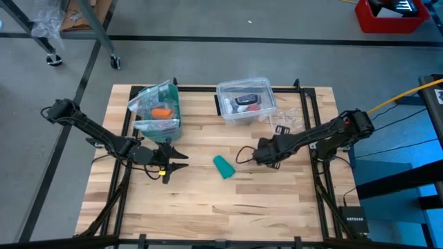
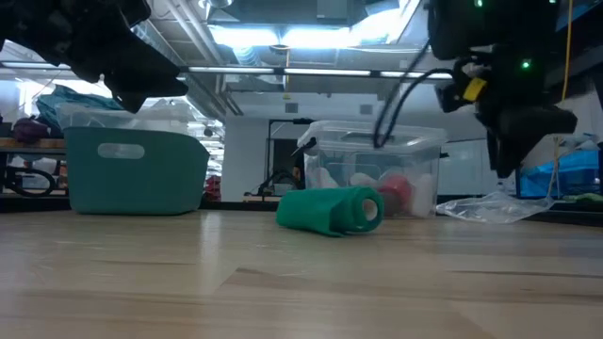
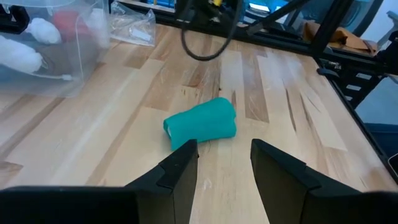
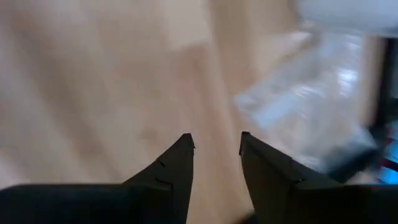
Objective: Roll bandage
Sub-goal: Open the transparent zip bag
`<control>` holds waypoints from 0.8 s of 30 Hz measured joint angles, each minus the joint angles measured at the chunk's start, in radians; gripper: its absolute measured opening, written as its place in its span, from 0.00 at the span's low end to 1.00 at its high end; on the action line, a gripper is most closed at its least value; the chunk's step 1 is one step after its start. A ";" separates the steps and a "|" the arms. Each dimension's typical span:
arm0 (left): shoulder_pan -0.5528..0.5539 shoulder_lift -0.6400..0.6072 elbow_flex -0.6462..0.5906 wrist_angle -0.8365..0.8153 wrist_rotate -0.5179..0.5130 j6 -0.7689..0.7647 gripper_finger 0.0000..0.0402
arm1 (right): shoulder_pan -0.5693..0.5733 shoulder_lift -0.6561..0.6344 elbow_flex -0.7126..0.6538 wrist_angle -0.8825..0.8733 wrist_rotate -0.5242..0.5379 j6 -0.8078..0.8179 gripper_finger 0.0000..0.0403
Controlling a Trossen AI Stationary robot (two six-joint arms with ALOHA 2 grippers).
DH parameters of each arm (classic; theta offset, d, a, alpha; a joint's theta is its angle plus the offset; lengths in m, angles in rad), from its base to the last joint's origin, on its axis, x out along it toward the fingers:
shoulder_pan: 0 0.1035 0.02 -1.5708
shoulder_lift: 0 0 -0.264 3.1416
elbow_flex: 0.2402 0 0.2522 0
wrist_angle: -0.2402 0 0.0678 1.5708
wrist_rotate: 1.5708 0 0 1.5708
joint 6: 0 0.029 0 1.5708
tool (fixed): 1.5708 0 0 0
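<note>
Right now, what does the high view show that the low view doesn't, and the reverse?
Only the high view shows both arms whole and where they sit: the left gripper and right gripper, fingers open, either side of the bandage, neither touching it, plus the orange item inside the teal bin. Only the low view shows the bandage's rolled end and the room behind. Both show the rolled bandage lying on the table and the clear box.

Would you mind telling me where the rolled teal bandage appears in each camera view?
High view: bandage at table centre, between both grippers.
Low view: centre, before the clear plastic box.
Left wrist view: middle, beyond the open fingers.
Right wrist view: not in it.
Shared landmark: the clear plastic box.
</note>
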 joint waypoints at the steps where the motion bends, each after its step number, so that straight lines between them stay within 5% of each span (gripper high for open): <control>1: 0.000 0.000 0.000 0.000 0.000 0.003 0.35 | 0.000 0.000 0.000 -0.026 0.020 0.003 0.33; 16: 0.000 0.000 0.000 -0.038 0.000 0.048 0.35 | -0.045 0.002 -0.179 -0.106 0.119 0.086 0.33; 24: 0.000 0.000 0.000 -0.044 0.000 0.048 0.35 | -0.079 -0.184 -0.225 -0.062 0.150 0.167 0.33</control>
